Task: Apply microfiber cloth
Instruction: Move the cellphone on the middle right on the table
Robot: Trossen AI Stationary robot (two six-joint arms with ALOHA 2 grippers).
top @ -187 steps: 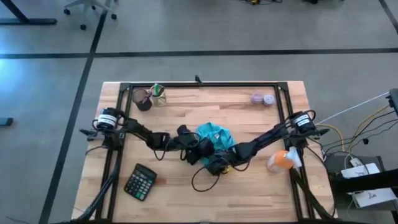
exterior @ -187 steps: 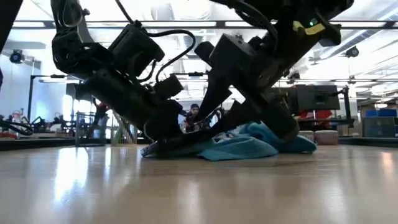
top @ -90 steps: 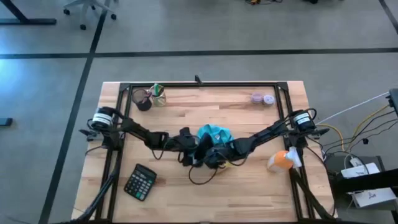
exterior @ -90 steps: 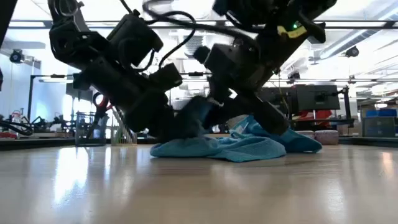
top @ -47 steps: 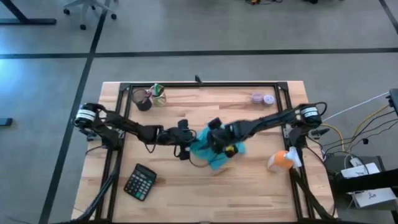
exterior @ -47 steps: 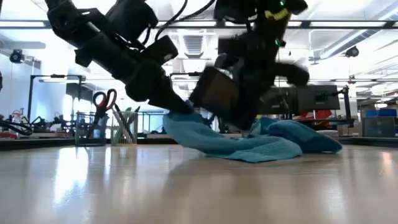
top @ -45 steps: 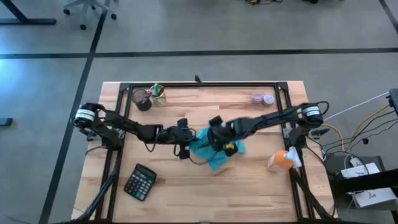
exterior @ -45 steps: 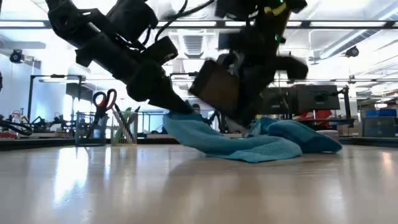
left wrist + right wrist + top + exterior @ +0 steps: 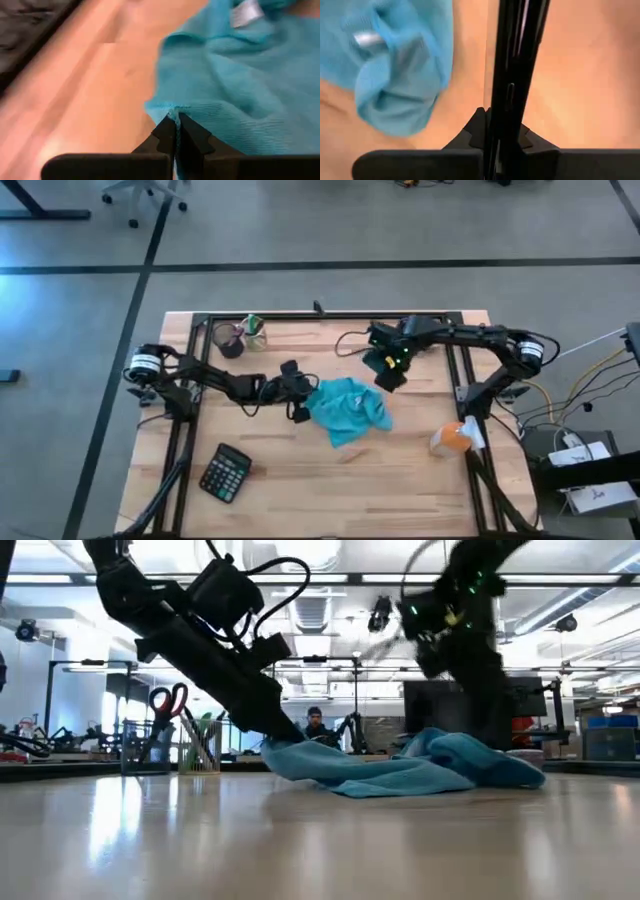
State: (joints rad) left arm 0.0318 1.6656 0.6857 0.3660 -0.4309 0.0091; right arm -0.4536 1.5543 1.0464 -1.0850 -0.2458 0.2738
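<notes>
Left gripper [image 9: 175, 120] is what we see first: its two dark fingers [image 9: 192, 137] are pressed together on the edge of the microfiber cloth [image 9: 347, 408], so it pinches a corner of the fabric. In the high view this gripper [image 9: 302, 402] lies at the cloth's left side, near the middle of the wooden table [image 9: 420, 490]. In the low view we see the same corner lifted a little from the table while the other part of the cloth [image 9: 420, 768] rests on the surface in loose folds.

We find the right gripper [image 9: 388, 370] apart from the cloth, above the table near the far right part of the black frame [image 9: 452, 350]. In the right wrist view its fingers [image 9: 517, 136] are closed around a thin black object, which we cannot identify, and the cloth [image 9: 400, 60] lies off to one side of it, not touching.

On the table we also see a black calculator [image 9: 225, 472] near the front left, an orange bottle [image 9: 452, 438] with a white top at the right side, and a dark cup [image 9: 229, 340] at the far left corner.
</notes>
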